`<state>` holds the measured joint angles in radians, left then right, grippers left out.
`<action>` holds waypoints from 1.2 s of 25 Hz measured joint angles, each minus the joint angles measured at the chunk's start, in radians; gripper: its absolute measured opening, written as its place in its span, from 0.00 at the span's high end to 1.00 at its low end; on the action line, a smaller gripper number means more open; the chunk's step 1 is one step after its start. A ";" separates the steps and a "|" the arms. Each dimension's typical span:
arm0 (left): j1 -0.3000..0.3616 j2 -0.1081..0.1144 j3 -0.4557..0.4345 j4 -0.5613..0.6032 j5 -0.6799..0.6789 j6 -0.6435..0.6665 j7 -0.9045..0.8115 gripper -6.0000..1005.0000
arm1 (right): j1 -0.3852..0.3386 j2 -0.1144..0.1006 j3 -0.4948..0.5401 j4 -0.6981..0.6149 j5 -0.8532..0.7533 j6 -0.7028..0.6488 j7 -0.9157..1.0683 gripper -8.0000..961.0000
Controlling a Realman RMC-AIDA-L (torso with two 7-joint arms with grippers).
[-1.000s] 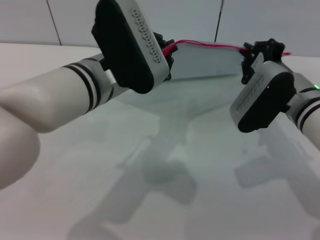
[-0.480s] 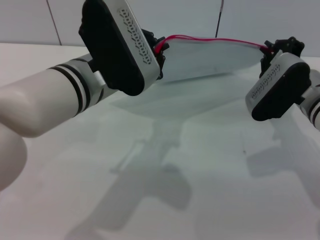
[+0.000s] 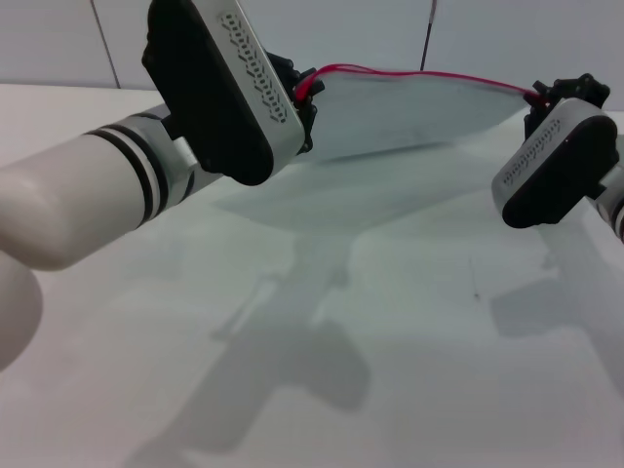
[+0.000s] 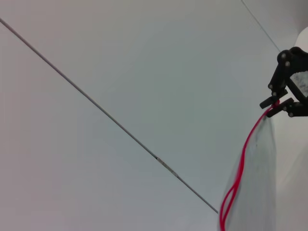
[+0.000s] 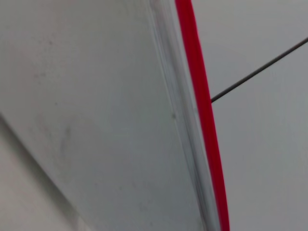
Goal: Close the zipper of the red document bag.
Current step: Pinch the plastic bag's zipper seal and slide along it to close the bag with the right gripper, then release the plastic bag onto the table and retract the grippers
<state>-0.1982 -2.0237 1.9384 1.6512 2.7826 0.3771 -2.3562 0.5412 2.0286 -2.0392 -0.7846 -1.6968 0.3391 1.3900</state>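
Observation:
The document bag [image 3: 400, 112] hangs as a translucent pale sheet between my two grippers, its lower part resting on the table. The zipper [image 3: 419, 74] runs along its raised top edge as a thin red line. My left gripper [image 3: 304, 90] is shut on the bag's left end. At the right end, my right gripper [image 3: 548, 97] is shut on the zipper. The left wrist view shows the right gripper [image 4: 278, 105] pinching the red zipper [image 4: 242, 166], whose strip splits into two strands nearer the camera. In the right wrist view the zipper [image 5: 202, 110] edges the bag [image 5: 96, 96].
A white table [image 3: 409, 322] lies under both arms, with their shadows on it. A pale wall [image 3: 507, 34] with thin dark seams stands behind the bag. The left forearm [image 3: 88, 195] crosses the near left of the head view.
My right gripper has moved to the right along the zipper, so a longer stretch of the bag's top edge now spans the grippers. The left gripper has shifted slightly left and up.

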 joint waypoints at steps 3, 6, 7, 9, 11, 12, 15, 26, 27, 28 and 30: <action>0.002 0.000 -0.001 0.003 0.001 0.000 0.000 0.94 | 0.000 0.000 0.002 0.002 0.000 0.000 0.000 0.90; 0.007 0.000 -0.001 0.009 0.007 0.000 0.000 0.94 | 0.000 -0.001 0.008 0.005 0.000 0.000 0.000 0.90; 0.009 0.000 -0.002 0.010 0.009 0.000 0.000 0.94 | 0.001 -0.001 0.011 0.007 0.000 0.000 0.000 0.90; 0.010 0.000 -0.005 0.011 0.009 0.000 0.000 0.94 | 0.005 -0.001 0.015 0.012 0.000 0.000 0.000 0.90; 0.010 -0.001 -0.010 0.011 0.009 0.000 0.000 0.94 | 0.010 -0.001 0.015 0.017 0.000 0.000 0.000 0.90; 0.010 -0.001 -0.011 0.011 0.009 0.000 0.000 0.94 | 0.012 -0.001 0.016 0.021 0.000 0.000 0.000 0.90; 0.010 -0.001 -0.011 0.011 0.009 -0.003 0.000 0.94 | 0.014 -0.001 0.015 0.026 0.000 0.001 0.002 0.90; 0.009 -0.004 -0.012 0.007 -0.001 -0.009 -0.014 0.94 | 0.011 0.001 0.015 0.028 0.001 0.009 0.025 0.85; 0.009 -0.004 -0.010 0.006 -0.001 -0.009 -0.013 0.94 | 0.010 0.002 0.015 0.028 0.002 0.010 0.025 0.83; 0.008 -0.004 -0.008 0.005 0.000 -0.009 -0.012 0.94 | 0.009 0.003 0.015 0.028 0.004 0.014 0.025 0.80; 0.005 -0.004 -0.005 0.002 0.002 -0.009 -0.011 0.94 | 0.008 0.003 0.011 0.028 0.012 0.028 0.025 0.76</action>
<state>-0.1937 -2.0278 1.9331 1.6533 2.7846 0.3678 -2.3669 0.5496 2.0320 -2.0277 -0.7571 -1.6852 0.3669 1.4154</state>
